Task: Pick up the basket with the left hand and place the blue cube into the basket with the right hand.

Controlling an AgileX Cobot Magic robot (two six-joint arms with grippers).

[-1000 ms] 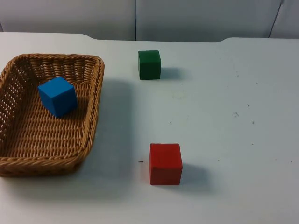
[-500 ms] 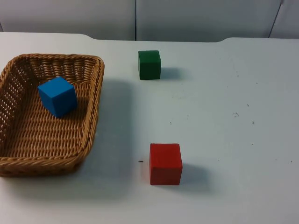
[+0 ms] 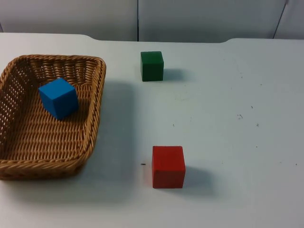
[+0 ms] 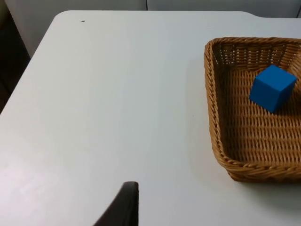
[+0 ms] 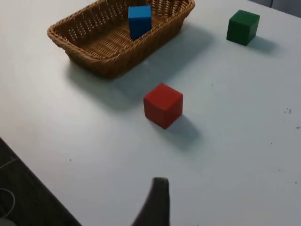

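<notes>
Nothing has moved: the blue cube [image 3: 58,98] sits in the basket [image 3: 93,114] on the table [image 3: 228,118]. Whether the left gripper [image 4: 123,207] and right gripper [image 5: 156,200] are open cannot be told; any clumsy lift could tip the cube out

1. The basket [image 3: 50,116], a rectangular tray of brown wicker with low, outward-sloping walls, sits flat on the white table at its left side, open side up.
2. The blue cube [image 3: 58,98] rests inside the basket, on the woven floor toward the far end, turned at an angle to the walls, one corner pointing forward.
</notes>
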